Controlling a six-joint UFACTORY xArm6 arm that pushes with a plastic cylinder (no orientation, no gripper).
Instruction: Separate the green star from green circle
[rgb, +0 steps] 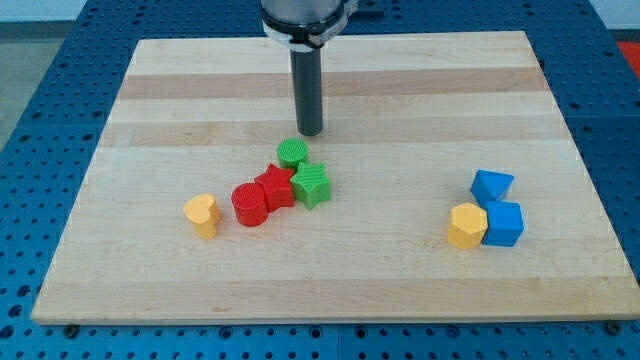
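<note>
The green circle (292, 153) lies near the board's middle, touching the red star (275, 186) below it. The green star (312, 185) sits just below and right of the green circle, touching or nearly touching it. A red cylinder (249, 205) lies left of the red star. My tip (310, 132) stands just above and slightly right of the green circle, a small gap away.
A yellow heart block (202, 214) lies left of the red cluster. At the view's right a blue block (491, 185), a blue cube (503, 224) and a yellow hexagon (467, 225) sit together. The wooden board (150, 100) rests on a blue perforated table.
</note>
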